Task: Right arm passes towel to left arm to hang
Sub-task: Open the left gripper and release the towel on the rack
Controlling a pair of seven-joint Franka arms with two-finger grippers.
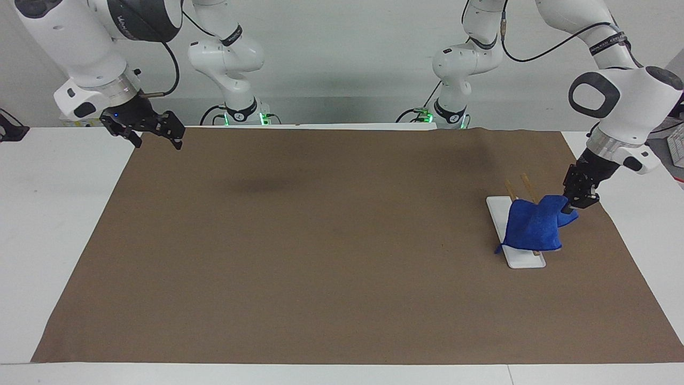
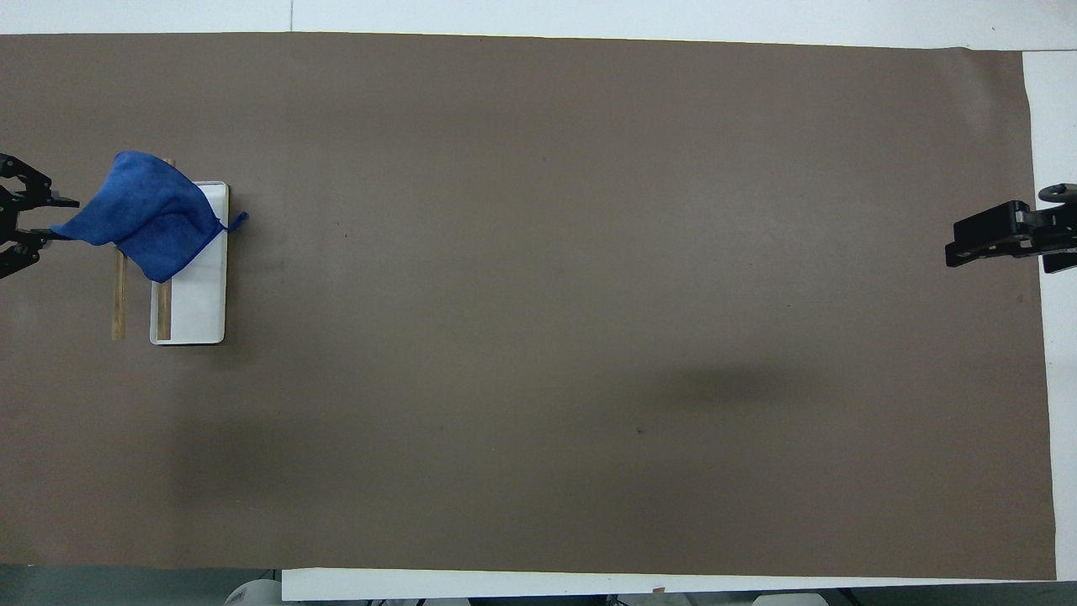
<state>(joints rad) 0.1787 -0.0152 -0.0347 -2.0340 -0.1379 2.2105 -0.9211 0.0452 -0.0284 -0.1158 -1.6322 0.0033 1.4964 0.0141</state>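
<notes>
One bench (image 1: 53,224) is carrying a brown mat (image 1: 320,240). Right arm (image 1: 85,48) is waiting, its right gripper (image 1: 155,133) hovering over the mat's edge, jaws spread apart. Left arm (image 1: 620,101) is reaching down, its left gripper (image 1: 574,203) beside the rack, jaws parted around the towel's corner. Towel (image 1: 534,227) is draping over a wooden rack (image 2: 118,295) on a white base (image 2: 202,303).

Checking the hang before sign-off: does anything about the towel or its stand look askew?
The towel sits lopsided on the rack: bunched over the wooden bars at their end farther from the robots, one corner stretched toward the left gripper, its loop tail trailing past the base. The right gripper waits at its own end.
</notes>
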